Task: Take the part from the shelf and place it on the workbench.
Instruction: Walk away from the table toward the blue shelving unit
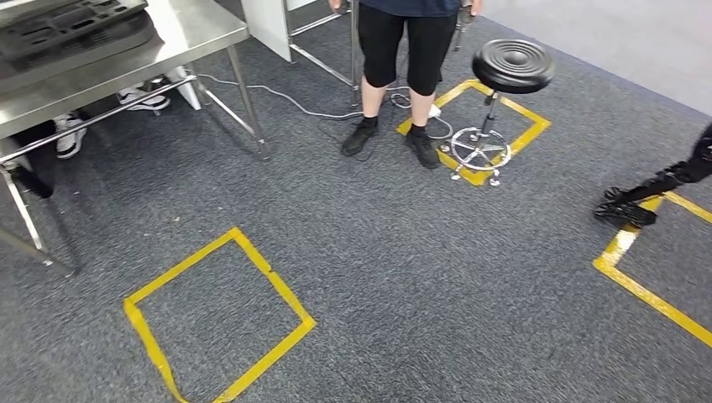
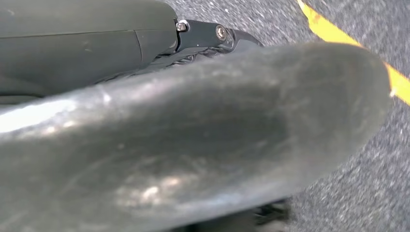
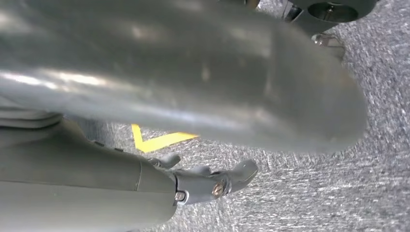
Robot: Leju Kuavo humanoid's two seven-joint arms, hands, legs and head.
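Observation:
A dark moulded part (image 1: 67,29) lies on a steel table (image 1: 197,29) at the far left in the head view. In the left wrist view my left hand (image 2: 193,145) hangs over the grey carpet, its thick thumb close to the lens and its dark fingers (image 2: 208,36) behind it, with nothing in them. In the right wrist view my right hand (image 3: 193,96) also hangs over carpet. Its fingers (image 3: 217,181) stand apart from the thumb and hold nothing.
A person in black (image 1: 395,50) stands ahead beside a black stool (image 1: 512,67) in a yellow taped square. A cable (image 1: 294,101) trails on the floor. Another taped square (image 1: 218,319) lies near left. A dark robot arm and gripper (image 1: 630,206) enter at right. Shoes (image 1: 143,99) show under the table.

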